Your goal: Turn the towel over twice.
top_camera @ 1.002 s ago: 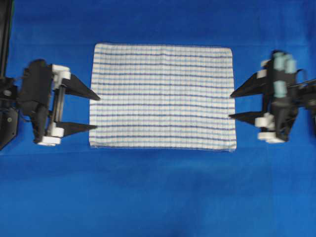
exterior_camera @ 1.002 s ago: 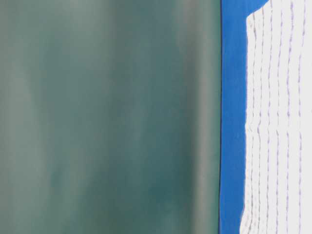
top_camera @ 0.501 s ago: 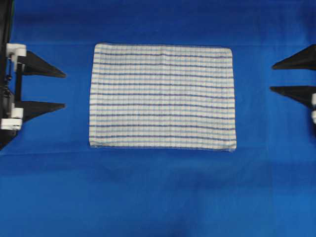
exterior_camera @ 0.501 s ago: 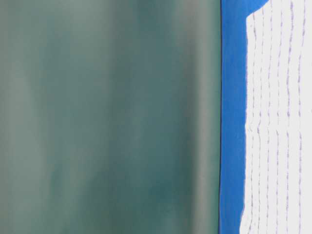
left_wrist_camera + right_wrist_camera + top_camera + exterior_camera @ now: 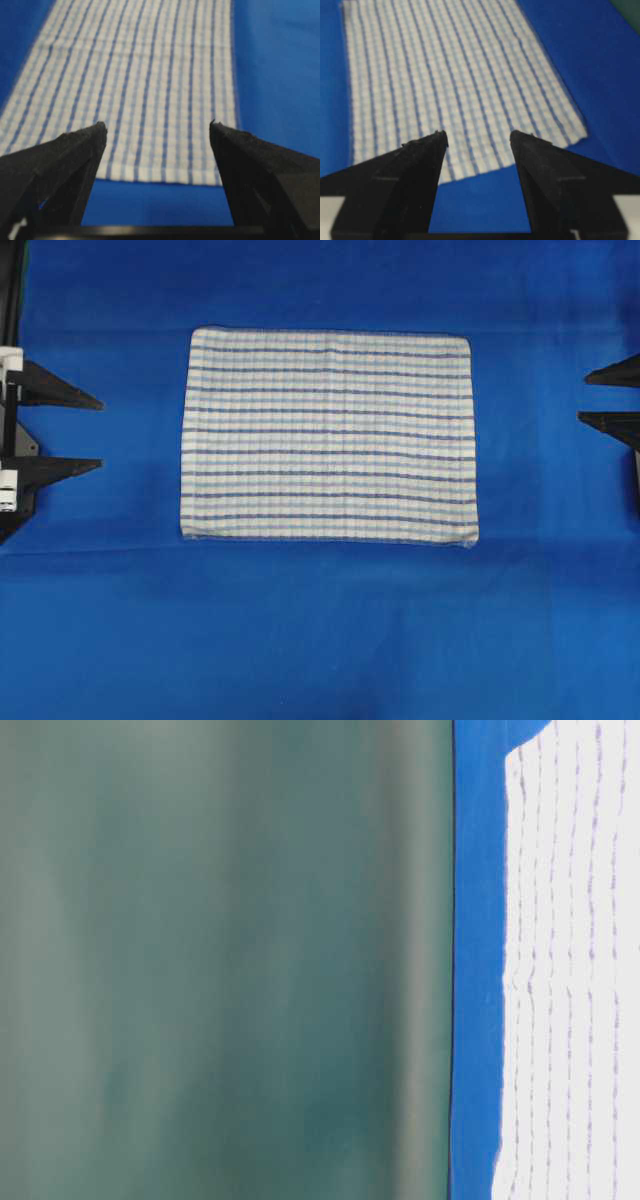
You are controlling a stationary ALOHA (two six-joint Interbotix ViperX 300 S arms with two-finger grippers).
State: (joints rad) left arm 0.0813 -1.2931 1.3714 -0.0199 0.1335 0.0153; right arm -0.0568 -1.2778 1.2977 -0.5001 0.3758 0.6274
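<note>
Two black pointy claws, left (image 5: 100,432) and right (image 5: 588,397), gape empty; your flat, woven, striped towel (image 5: 328,435) lies between them on smooth blue cloth (image 5: 320,640).

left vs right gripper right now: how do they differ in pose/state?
Seen from overhead, the left gripper sits at the left edge and the right gripper at the right edge, facing each other across the towel. The left gripper's fingers stand wider apart than the right's. More of the left gripper is in frame. Both are open, hold nothing, and stand clear of the towel, which lies flat.
</note>
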